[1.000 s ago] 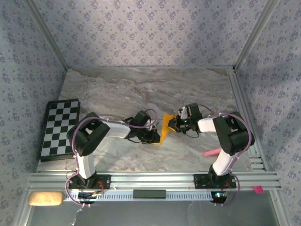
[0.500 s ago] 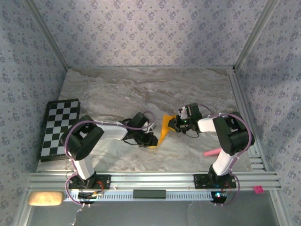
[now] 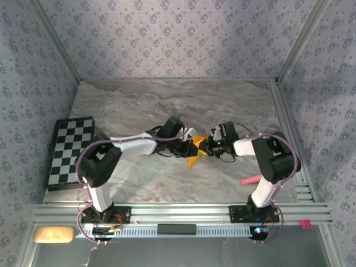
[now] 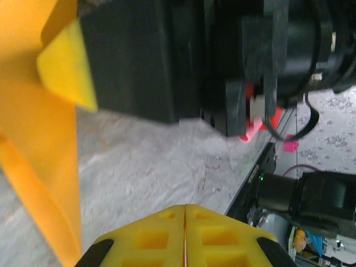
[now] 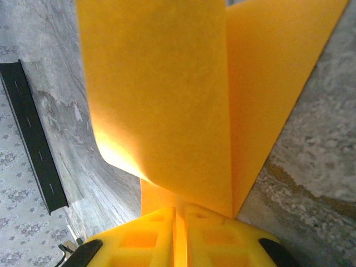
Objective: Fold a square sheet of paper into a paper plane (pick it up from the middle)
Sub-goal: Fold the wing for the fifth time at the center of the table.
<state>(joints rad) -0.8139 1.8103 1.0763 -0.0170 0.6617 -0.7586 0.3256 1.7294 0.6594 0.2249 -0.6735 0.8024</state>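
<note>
The square sheet of paper point(image 3: 193, 157) is orange-yellow and folded, standing off the marble table point(image 3: 139, 108) at mid-table. My right gripper point(image 3: 204, 147) is shut on its edge; in the right wrist view the folded sheet point(image 5: 167, 94) rises from between the yellow jaws of that gripper point(image 5: 181, 211). My left gripper point(image 3: 188, 146) sits close beside it on the left. In the left wrist view this gripper point(image 4: 184, 210) is shut with nothing seen between the jaws. The sheet point(image 4: 39, 167) hangs to its left, below the right gripper's yellow fingertip point(image 4: 64, 69).
A black-and-white chequered board point(image 3: 69, 150) lies at the table's left edge. A pink stick point(image 3: 250, 179) lies near the right arm's base. A beige pad point(image 3: 53, 234) sits below the front rail at the left. Aluminium rails run along the near and right edges.
My left gripper swung from the sheet's lower left up and right, close against the right gripper. The sheet's lower part now hangs as a point. The right gripper kept its hold.
</note>
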